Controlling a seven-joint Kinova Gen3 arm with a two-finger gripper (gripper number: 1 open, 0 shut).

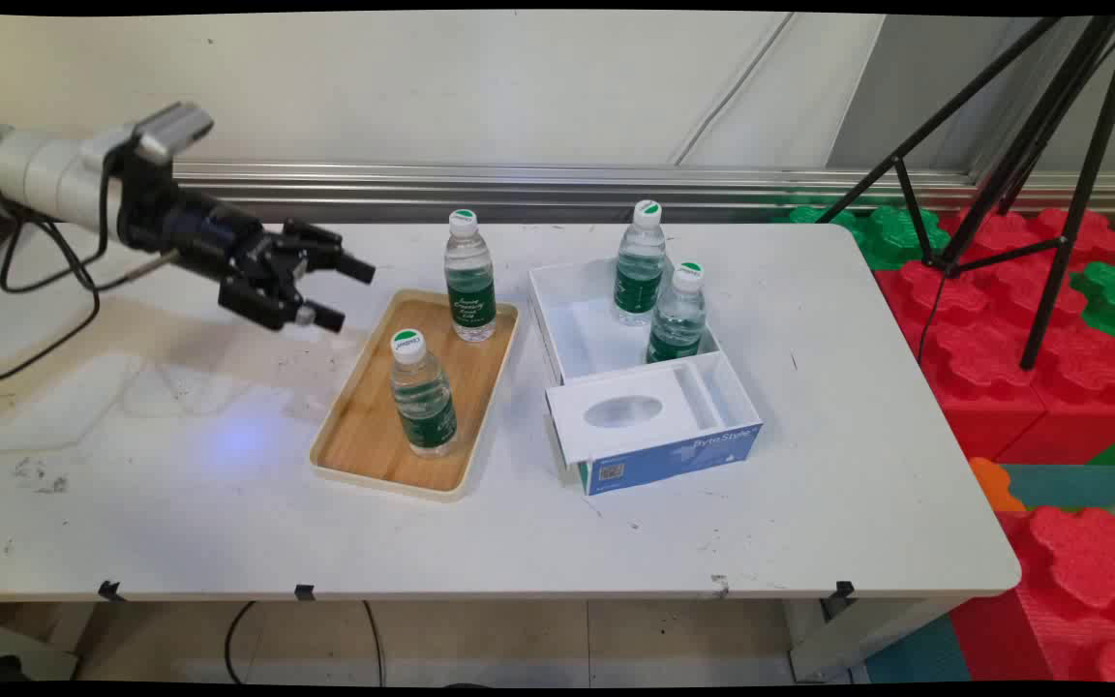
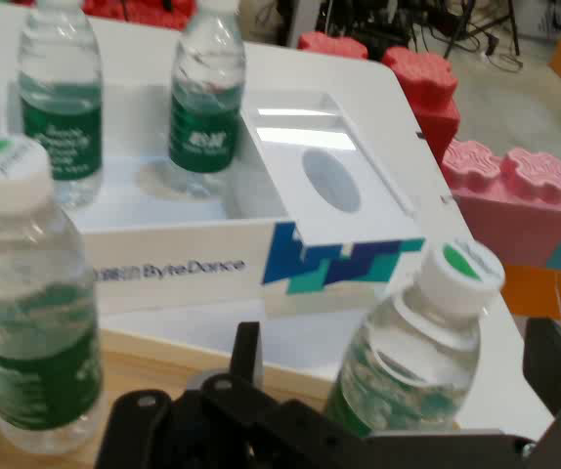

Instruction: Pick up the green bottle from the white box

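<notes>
The gripper [image 1: 335, 290] hangs above the desk [image 1: 180, 503] just left of the wooden tray [image 1: 369, 426], fingers spread and holding nothing. Two water bottles [image 1: 422, 392] stand upright on the tray, two more [image 1: 639, 261] in the white box [image 1: 557, 319] beside it.

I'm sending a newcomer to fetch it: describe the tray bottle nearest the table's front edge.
On the white table, left of the white box, lies a wooden tray holding two water bottles. Take the bottle at the tray's near end; the other tray bottle stands at the far end, by the wall.
</notes>
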